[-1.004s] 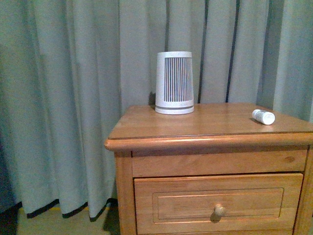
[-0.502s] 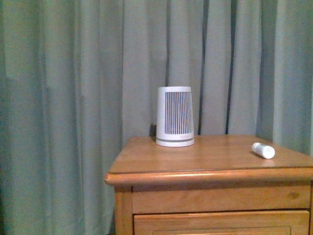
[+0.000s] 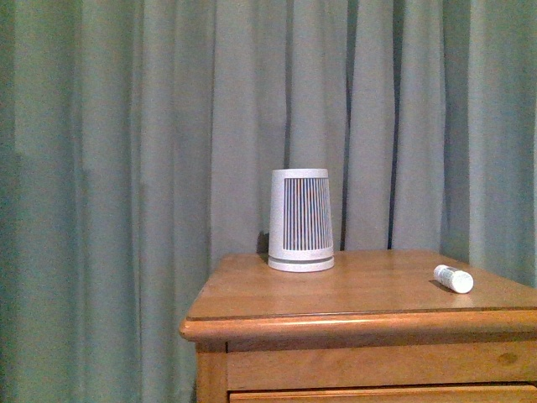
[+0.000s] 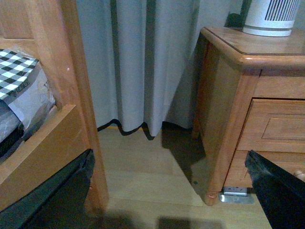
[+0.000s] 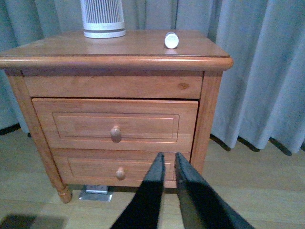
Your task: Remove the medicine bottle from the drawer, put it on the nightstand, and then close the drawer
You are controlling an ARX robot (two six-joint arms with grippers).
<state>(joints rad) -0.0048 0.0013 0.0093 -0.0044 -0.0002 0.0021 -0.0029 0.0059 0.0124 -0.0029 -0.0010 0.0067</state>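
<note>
The medicine bottle (image 3: 453, 278) lies on its side on the nightstand (image 3: 336, 294) top, near the right edge; it also shows end-on in the right wrist view (image 5: 171, 40). The upper drawer (image 5: 114, 125) sits flush in the cabinet, closed, with its round knob (image 5: 115, 134) showing. My right gripper (image 5: 169, 160) is nearly shut and empty, held back from the nightstand front, low before the lower drawer. My left gripper (image 4: 169, 164) is open and empty, over the floor to the left of the nightstand (image 4: 228, 95). No arm shows in the front view.
A large white ribbed device (image 3: 301, 221) stands at the back of the nightstand top. Grey-green curtains (image 3: 126, 168) hang behind. A tall wooden furniture piece (image 4: 62, 95) with bedding stands left of the left gripper. The lower drawer (image 5: 121, 169) is closed.
The front view has risen: the nightstand has slid down the frame and the upper drawer front has dropped almost out of view. The bottle stays on the top.
</note>
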